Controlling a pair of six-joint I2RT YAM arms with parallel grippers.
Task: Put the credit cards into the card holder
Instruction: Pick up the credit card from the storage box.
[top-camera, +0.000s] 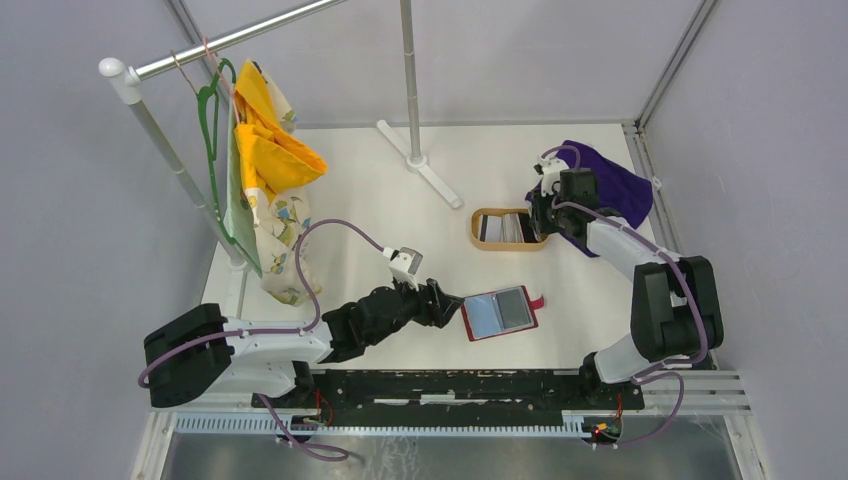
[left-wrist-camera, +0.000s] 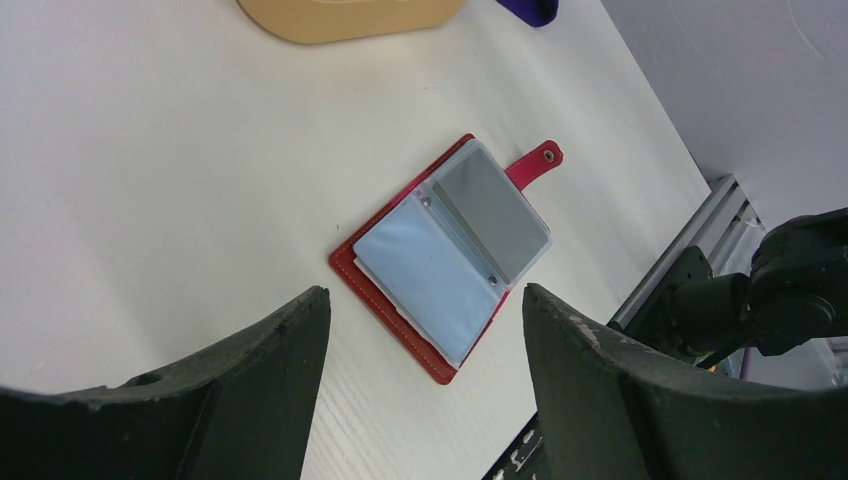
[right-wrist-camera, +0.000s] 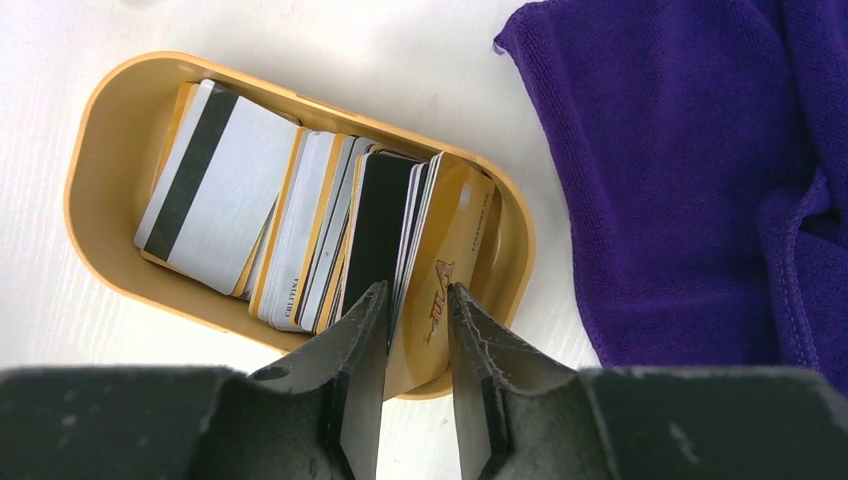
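Cards are the matter here: the credit cards (right-wrist-camera: 300, 230) stand on edge in a tan oval tray (right-wrist-camera: 100, 150), leaning like files, and their faces look toward the two ends of the tray. So each card is thin along the long axis of the tray, and its edge runs across the short one.

My right tool (right-wrist-camera: 413, 300) hangs directly over the end of the row nearest the purple cloth (right-wrist-camera: 680, 180). One finger is on the side of the black card, the other on the outer side of a gold-coloured card, so they straddle that card and a few pale edges beside it. The fingers stand narrow, but I cannot tell if the pads already press the plastic. Their line of pinch lies along the tray, which I judge is the correct way to take a card by its thickness.

The card holder (top-camera: 498, 313) lies open and flat on the desk (top-camera: 380, 220), pockets up, well apart from the tray and closer to the arm bases. My left tool (left-wrist-camera: 422, 310) is spread wide and holds nothing, just beside it. The left arm is clearly the nearer one to it, while the right arm is the nearer one to the tray.
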